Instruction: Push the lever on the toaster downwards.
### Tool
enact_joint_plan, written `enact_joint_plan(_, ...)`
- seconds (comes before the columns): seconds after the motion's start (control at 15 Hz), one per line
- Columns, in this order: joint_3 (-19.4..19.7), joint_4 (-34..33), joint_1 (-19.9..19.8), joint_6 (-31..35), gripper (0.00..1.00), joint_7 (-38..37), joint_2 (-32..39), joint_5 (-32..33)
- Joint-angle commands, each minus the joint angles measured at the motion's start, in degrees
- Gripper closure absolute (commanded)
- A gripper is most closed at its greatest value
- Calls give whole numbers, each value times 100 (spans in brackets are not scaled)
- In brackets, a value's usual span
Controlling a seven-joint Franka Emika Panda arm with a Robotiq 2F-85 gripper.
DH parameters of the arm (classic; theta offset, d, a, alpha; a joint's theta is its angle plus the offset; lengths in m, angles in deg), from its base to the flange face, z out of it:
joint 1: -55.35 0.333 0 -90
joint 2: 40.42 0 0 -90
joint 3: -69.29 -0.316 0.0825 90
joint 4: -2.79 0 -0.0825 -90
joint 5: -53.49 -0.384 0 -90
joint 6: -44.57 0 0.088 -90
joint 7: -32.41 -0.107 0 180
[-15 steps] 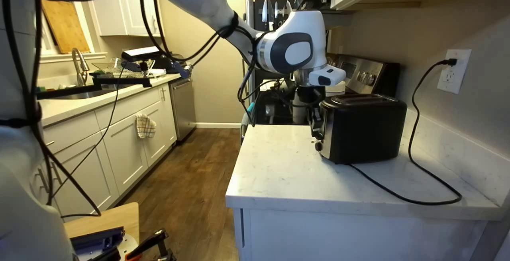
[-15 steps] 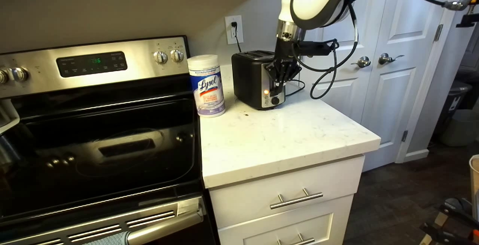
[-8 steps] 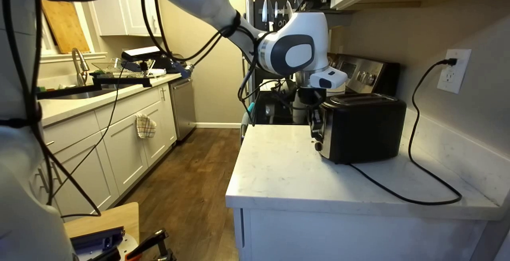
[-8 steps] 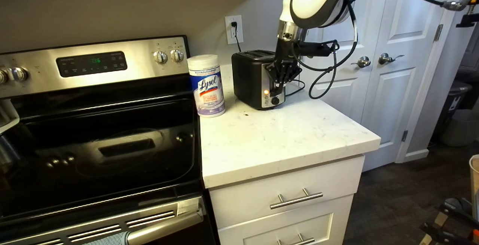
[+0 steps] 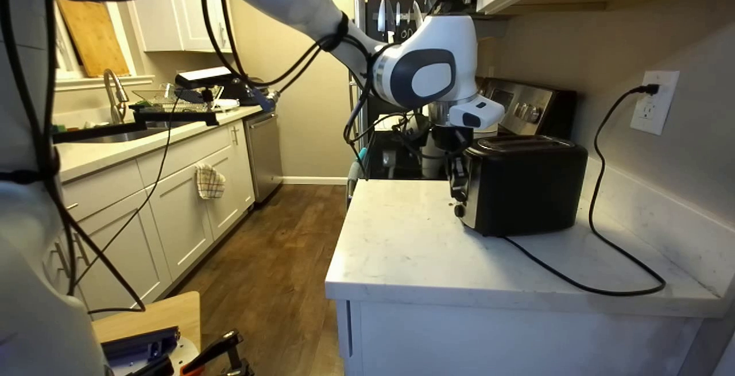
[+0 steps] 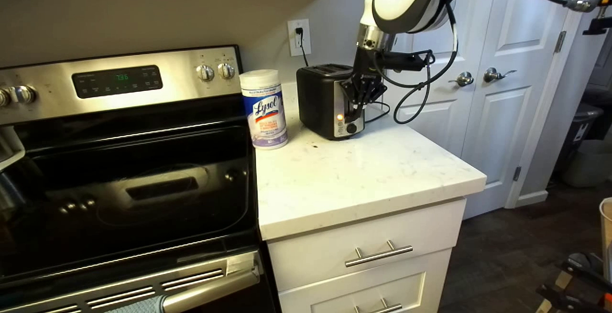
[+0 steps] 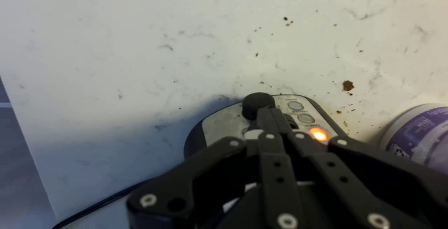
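1. The toaster stands upright on the white desk, and in both exterior views the tool hangs down right in front of its narrow silver-grey end face.
2. The tool is closed: in the wrist view its two fingertips lie side by side, one against the other.
3. The lever is mostly covered by those fingertips; a small dark bit that looks like its end shows just beside them (a poor glimpse, and I cannot tell whether the two touch).
4. A round black knob sticks out of the same face, lower down than the fingertips and close to them.
5. An orange light glows on that face, in a row with two pale round buttons.
6. The black power cord runs out from the toaster's lower edge, bends across the desk and climbs to the wall outlet, where it is plugged in.
7. A white Lysol container stands upright near the toaster, at the desk's edge along the stove.
8. Brown crumbs dot the desk between the knob and the container.
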Motion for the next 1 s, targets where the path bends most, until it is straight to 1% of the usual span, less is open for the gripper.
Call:
enact_joint_plan(0.0, 141, 606, 22, 276, 100, 81, -539, 174)
enact_joint_plan(0.2, 69, 1071, 30, 46, 100, 162, -1132, 52)
enact_joint_plan(0.47, -291, 1870, 276, -116, 100, 20, -1989, 129)
enact_joint_plan(0.67, -651, 2155, 461, -171, 100, -162, -2286, 187)
enact_joint_plan(0.93, -994, 2275, 558, -183, 100, -308, -2374, 206)
